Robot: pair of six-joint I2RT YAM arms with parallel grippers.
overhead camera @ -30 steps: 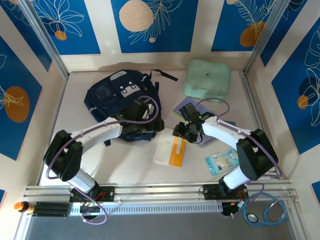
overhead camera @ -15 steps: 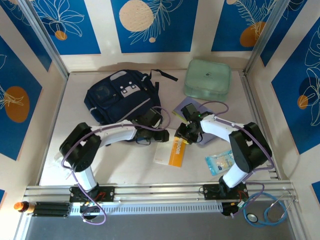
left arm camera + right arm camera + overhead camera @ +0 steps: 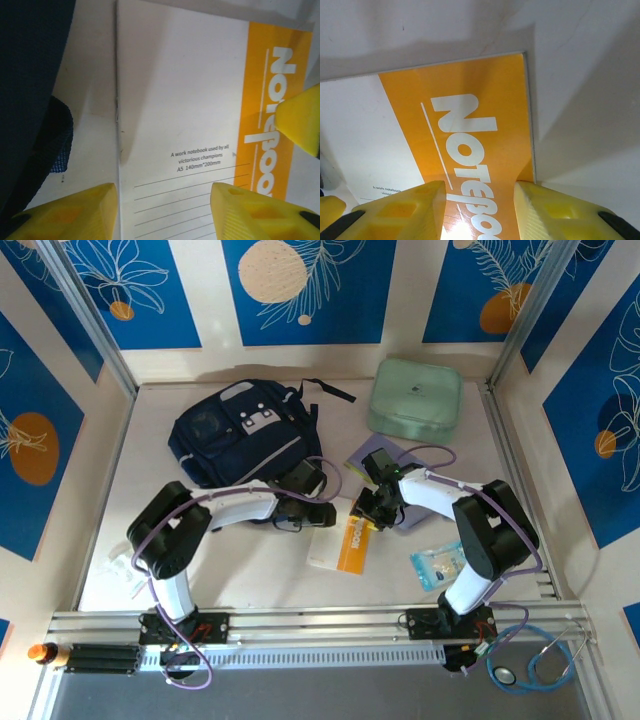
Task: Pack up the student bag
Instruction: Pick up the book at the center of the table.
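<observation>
The student bag (image 3: pixel 240 435), dark navy with pale patches, lies at the back left; its fabric (image 3: pixel 25 75) fills the left edge of the left wrist view. A white notebook with an orange band (image 3: pixel 341 543) lies flat on the table in front of it. My left gripper (image 3: pixel 316 512) is open, low over the notebook's (image 3: pixel 180 100) left edge, one finger on each side of that edge. My right gripper (image 3: pixel 366 512) is open too, its fingers straddling the orange band (image 3: pixel 470 125) near the notebook's corner. Nothing is held.
A mint-green zip case (image 3: pixel 414 397) sits at the back right. A purple book (image 3: pixel 405 462) lies under the right arm. A blue-and-white packet (image 3: pixel 441 565) lies at the front right. A stethoscope (image 3: pixel 530 665) hangs beyond the front rail.
My left arm has swung right, off the bag and down to the notebook's left edge, and its jaws have narrowed. My right gripper has edged onto the notebook's top and narrowed slightly.
</observation>
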